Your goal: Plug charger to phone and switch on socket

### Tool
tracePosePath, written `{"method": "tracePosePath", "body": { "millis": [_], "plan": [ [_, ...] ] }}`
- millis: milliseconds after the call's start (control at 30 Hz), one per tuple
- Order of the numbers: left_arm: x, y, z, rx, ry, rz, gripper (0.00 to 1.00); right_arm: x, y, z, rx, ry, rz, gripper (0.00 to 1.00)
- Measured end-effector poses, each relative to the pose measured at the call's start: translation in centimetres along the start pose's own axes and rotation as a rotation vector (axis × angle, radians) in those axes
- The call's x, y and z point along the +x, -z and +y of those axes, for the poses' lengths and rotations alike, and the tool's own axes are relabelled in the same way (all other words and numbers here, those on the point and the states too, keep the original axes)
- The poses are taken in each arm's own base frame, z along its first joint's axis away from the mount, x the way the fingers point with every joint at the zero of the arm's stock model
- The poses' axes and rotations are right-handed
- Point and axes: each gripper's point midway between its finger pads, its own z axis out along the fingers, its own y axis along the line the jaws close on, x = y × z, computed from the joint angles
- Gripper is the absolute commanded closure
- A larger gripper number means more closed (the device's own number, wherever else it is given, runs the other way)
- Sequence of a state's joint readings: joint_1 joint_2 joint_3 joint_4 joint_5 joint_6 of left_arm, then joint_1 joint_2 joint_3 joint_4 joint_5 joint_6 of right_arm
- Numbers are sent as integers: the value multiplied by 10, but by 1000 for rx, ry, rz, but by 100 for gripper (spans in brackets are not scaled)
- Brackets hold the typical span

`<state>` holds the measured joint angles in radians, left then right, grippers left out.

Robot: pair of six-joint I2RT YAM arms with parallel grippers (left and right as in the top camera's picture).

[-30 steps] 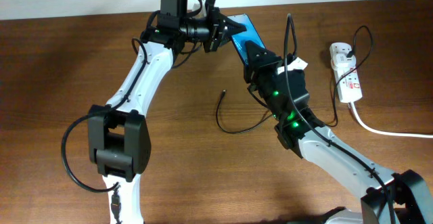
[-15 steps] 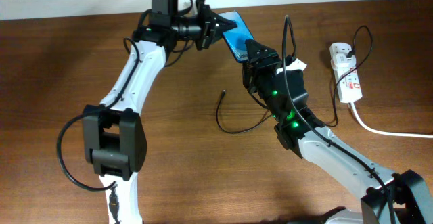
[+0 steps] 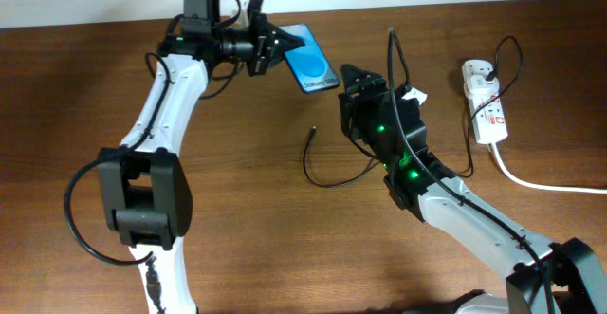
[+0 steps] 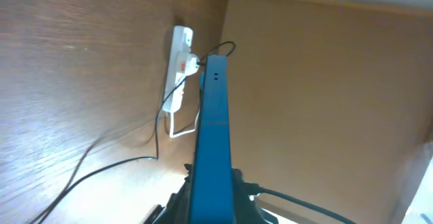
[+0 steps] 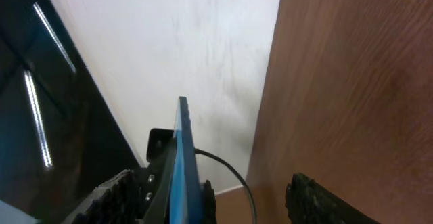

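Observation:
My left gripper is shut on the left end of the blue phone and holds it above the table's back edge. In the left wrist view the phone stands edge-on out of the jaws. My right gripper is open just right of the phone and apart from it. The right wrist view shows the phone's edge ahead between its spread fingers. The black charger cable's tip lies loose on the table. The white socket lies at the far right and also shows in the left wrist view.
The charger cable loops on the wood under my right arm and runs to a plug on the socket. The socket's thick white cord trails off to the right edge. A pale wall runs along the table's back.
My left arm has swung left and carried the phone away from my right gripper, which now stands free of it. The right arm has barely moved.

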<state>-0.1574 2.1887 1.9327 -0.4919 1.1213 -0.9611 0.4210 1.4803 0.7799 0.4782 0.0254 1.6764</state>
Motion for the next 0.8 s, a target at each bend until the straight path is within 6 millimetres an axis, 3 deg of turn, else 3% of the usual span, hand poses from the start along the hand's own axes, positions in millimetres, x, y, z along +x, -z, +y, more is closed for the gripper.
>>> {"method": "tracePosePath", "body": {
  "millis": [133, 367, 667, 800],
  "plan": [
    [-10, 20, 7, 4, -21, -22, 100, 9, 0, -4, 16, 98, 56, 18],
    [-17, 47, 4, 62, -86, -15, 100, 17, 4, -36, 141, 221, 120, 18],
    [-23, 84, 2, 137, -114, -10, 100, 35, 9, -50, 169, 409, 256, 19],
    [-22, 94, -1, 169, -112, 4, 100, 47, 14, -56, 155, 555, 349, 30]
  ]
}}
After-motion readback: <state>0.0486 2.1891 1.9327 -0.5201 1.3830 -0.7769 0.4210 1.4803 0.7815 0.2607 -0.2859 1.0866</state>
